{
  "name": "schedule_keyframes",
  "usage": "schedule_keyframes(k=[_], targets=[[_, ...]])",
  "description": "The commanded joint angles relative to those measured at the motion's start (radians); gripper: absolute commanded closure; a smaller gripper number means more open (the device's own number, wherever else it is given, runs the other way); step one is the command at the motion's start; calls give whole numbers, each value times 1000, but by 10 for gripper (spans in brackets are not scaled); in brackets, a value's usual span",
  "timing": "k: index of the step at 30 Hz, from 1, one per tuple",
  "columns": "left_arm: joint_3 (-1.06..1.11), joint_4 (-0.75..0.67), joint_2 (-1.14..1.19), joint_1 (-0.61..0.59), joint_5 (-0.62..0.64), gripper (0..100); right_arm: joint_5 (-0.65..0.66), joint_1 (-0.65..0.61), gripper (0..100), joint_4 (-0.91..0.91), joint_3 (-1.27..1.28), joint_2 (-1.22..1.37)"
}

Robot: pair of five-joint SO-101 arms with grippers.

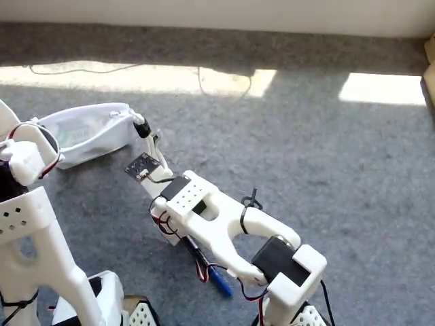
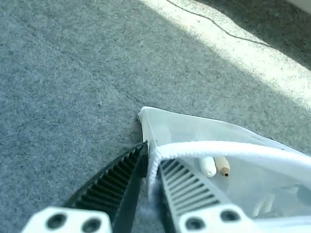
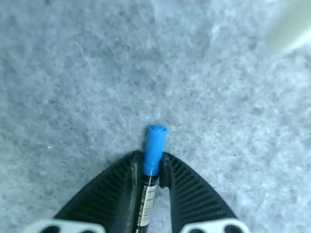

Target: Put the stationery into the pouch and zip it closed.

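A translucent white pouch lies on the grey carpet at the left, its open side facing up. In the left wrist view my left gripper is shut on the pouch's zip rim near one corner. Two pen tips show inside it. My right gripper is shut on a dark marker with a blue cap that sticks out past the fingertips, above bare carpet. In the high view the right arm stretches from the bottom right, and its gripper is down at the carpet.
A dark stick with a blue tip is held in the right gripper. A thin cable runs along the sunlit strip at the back. The left arm's white base stands at the lower left. Open carpet lies to the right.
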Motion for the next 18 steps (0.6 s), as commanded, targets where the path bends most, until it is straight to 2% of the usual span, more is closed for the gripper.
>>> schedule_keyframes(k=[1,6,12,18], targets=[[-8,-23,-31,-2,5,992,14,-1,993,48,-4,22],[-8,-23,-31,-2,5,992,-95,-13,993,176,-61,19],[-10,-29,-31,30,8,993,-103,-38,993,318,-133,19],[-16,-31,-31,104,9,993,-104,-38,993,334,-131,-127]])
